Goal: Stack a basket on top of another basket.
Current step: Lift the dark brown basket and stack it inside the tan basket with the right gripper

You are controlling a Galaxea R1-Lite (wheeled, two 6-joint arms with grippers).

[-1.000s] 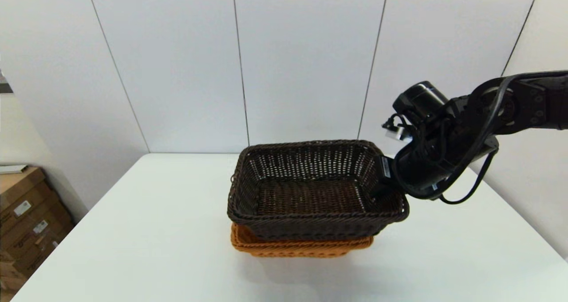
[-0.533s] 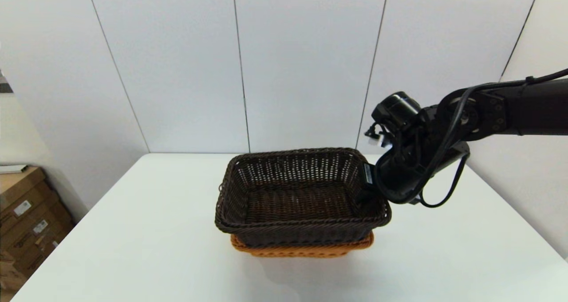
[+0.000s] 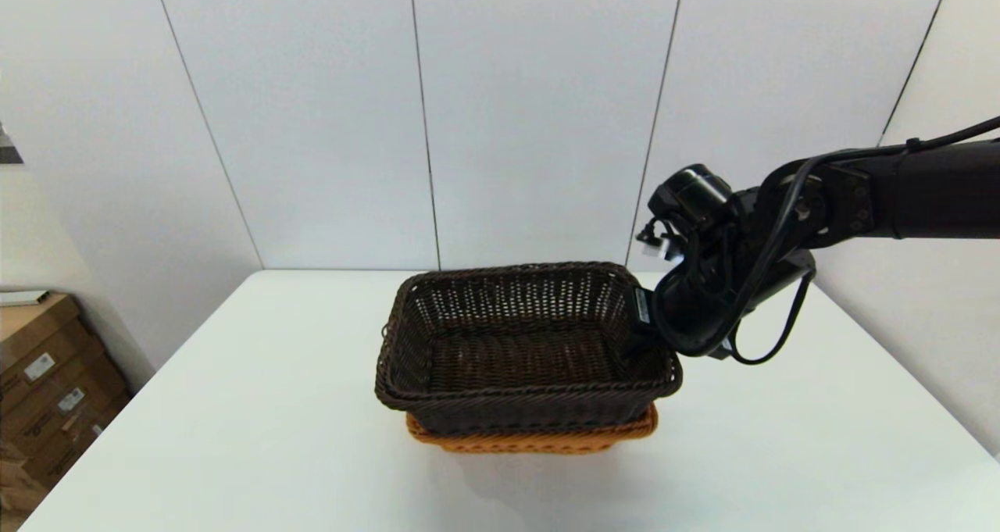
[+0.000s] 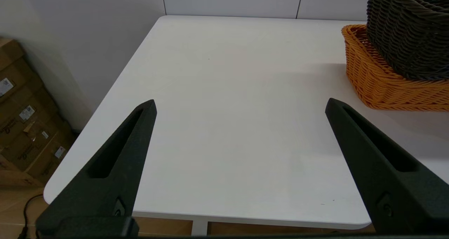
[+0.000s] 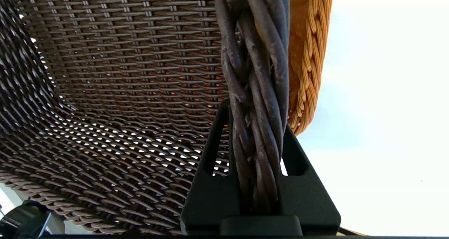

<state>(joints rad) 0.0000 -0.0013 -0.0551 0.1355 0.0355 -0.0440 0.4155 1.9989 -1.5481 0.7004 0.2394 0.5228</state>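
Dark basket [image 3: 525, 344] held over the orange basket [image 3: 539, 440] – long sides roughly in line, running 9 to 3 o'clock.

The right gripper [image 5: 257, 126] is clamped on the dark basket's 3 o'clock rim, its 9 o'clock end overhanging; the left gripper [image 4: 240, 105] – fingers apart – idles at 9 o'clock over the bare table [image 3: 234, 407], nothing in between.

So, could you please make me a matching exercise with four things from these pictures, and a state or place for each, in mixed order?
Things:
1. dark brown basket
2. orange basket
3. right gripper
4. left gripper

States or places:
a. open, above bare table, holding nothing
b. shut on a braided rim
c. underneath, resting on the white table
d. on top, held at its right side

Pairs: 1-d, 2-c, 3-b, 4-a
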